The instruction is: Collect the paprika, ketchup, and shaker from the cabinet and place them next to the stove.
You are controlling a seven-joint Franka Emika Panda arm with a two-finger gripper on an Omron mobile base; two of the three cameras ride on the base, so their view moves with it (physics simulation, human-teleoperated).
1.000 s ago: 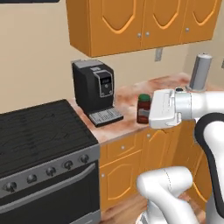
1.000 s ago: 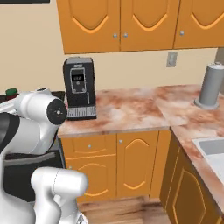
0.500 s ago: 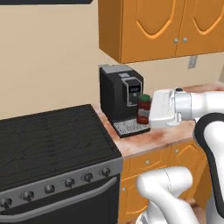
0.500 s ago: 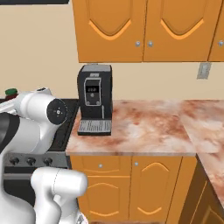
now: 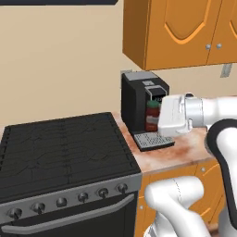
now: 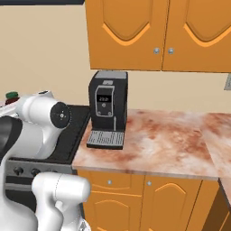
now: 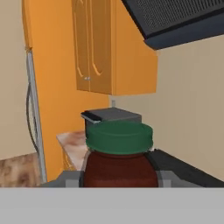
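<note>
Stove [image 5: 60, 152] across lower left of left base view, black grates, knob row along front. Coffee machine [image 5: 139, 106] at centre right on counter [image 6: 171, 144]. Gripper [image 5: 155, 113] right of centre, clamped on paprika [image 5: 152, 115], jar upright against machine front. Hand view: paprika [image 7: 119, 157] at bottom centre, between fingers [image 7: 70, 178], green lid above them.

Beige wall [image 5: 60, 60], orange cupboards [image 6: 158, 31] (grooved doors)
</note>
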